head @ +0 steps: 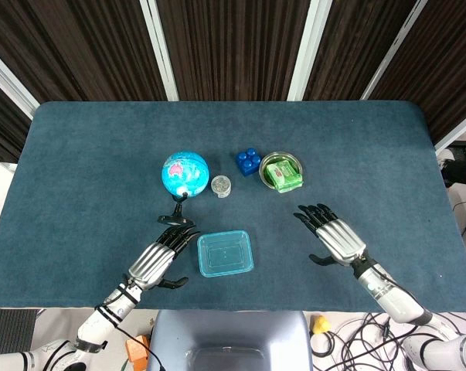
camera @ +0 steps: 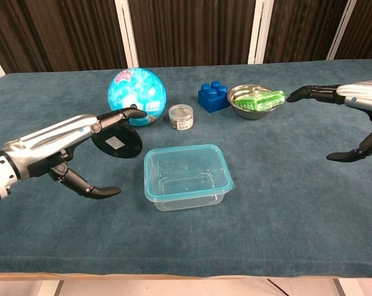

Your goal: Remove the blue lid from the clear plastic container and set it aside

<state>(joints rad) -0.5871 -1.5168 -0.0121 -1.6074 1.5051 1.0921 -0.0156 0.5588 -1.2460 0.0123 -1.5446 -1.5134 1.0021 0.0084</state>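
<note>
Left hand: the left hand hangs just left of the box, fingers spread apart, holding nothing.
Right hand: the right hand hangs well to the right of the box, fingers apart, holding nothing.
Box: the clear plastic container sits between the hands near the front edge, its blue lid on top.
Behind the box: a globe on a black stand, a small jar, a blue block and a metal bowl with a green thing inside.
Open room: the blue table is bare at the left and right sides.
</note>
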